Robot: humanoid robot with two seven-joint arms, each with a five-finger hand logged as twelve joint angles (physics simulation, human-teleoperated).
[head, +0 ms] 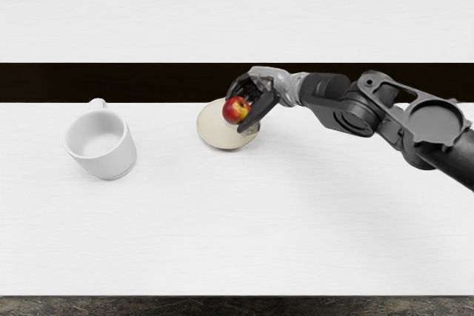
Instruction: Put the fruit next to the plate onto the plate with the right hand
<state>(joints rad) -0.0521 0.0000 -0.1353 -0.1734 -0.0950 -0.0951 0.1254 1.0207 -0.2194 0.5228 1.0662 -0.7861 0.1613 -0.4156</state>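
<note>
A red and yellow apple (235, 109) is held over the small beige plate (213, 129) near the table's back edge. My right hand (250, 101) comes in from the right and its dark fingers are curled around the apple from behind and from the right. The apple sits above the plate's right half; whether it touches the plate I cannot tell. The left arm does not show.
A white mug (99, 142) stands upright on the table at the left, its mouth facing up. The white table (237, 227) stretches wide in front of the plate. A dark gap and a second white surface lie behind.
</note>
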